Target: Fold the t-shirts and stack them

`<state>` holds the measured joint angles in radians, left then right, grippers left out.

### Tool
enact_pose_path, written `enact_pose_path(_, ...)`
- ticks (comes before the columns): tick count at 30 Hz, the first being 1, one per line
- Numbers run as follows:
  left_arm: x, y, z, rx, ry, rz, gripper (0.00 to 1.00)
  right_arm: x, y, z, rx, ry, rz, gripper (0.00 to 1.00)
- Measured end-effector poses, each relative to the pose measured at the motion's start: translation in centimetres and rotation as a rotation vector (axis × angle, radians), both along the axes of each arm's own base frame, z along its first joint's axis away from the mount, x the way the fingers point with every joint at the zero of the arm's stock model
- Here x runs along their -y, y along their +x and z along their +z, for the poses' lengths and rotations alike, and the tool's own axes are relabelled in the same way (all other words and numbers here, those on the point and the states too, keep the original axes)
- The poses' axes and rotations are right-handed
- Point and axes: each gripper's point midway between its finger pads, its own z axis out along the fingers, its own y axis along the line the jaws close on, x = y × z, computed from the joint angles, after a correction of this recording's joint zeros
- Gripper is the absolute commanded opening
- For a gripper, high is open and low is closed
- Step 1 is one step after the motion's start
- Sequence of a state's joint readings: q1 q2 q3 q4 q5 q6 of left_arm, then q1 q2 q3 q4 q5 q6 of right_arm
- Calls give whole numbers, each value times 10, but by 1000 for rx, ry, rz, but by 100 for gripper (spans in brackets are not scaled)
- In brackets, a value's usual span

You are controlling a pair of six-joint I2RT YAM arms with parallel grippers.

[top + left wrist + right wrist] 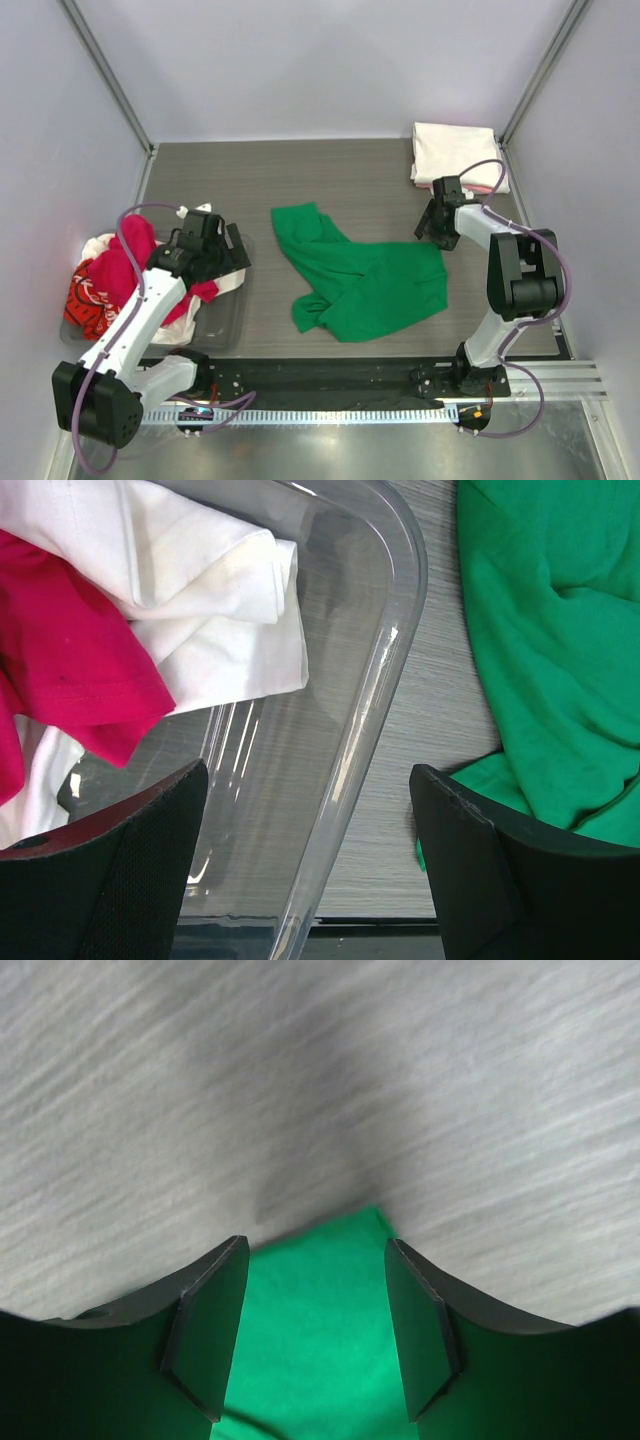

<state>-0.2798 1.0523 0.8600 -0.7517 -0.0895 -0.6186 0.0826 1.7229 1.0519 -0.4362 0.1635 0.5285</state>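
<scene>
We list a green t-shirt (365, 275), unfolded and rumpled, at the middle of the table (300, 180).

The right arm (500, 250) has its jaws apart, set low astride the shirt's right corner (320, 1310); the cloth between them is not pinched.

The left arm (150, 300) has its jaws wide apart and empty, over the rim of the clear bin (385, 680) on the side facing the green shirt.

The bin holds a heap of a magenta-red tee (70, 670), a white tee (220, 610) and a red printed tee (85, 300).

At the far right corner, a folded cream-white tee (455, 152) lies on a pink tee (490, 186).

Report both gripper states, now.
Left gripper: open, holding nothing, above the bin rim.
Right gripper: open, astride a corner of the green t-shirt, not clamped on it.
</scene>
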Motion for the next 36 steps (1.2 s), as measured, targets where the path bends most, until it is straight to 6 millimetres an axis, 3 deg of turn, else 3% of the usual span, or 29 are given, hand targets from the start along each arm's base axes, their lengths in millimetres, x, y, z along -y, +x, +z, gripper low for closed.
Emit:
enact_pose_path(7,0,0,-5,-20,7,-3,82,3,9,-6,9,-13,17,45)
enact_pose_path(20,0,0,-11,-43,14,-3,82,7,9,-4,30,-41,35,53)
enact_pose_path(26,0,1,-13,-53,17,-2,82,15,7,0,21,-85,43,52)
enact_pose_path(32,1,2,-22,-93,26,0,82,12,11,-3,19,-74,52,42)
enact_pose_path(36,8,17,-15,-95,27,-8,82,9,11,-8,9,-60,60,41)
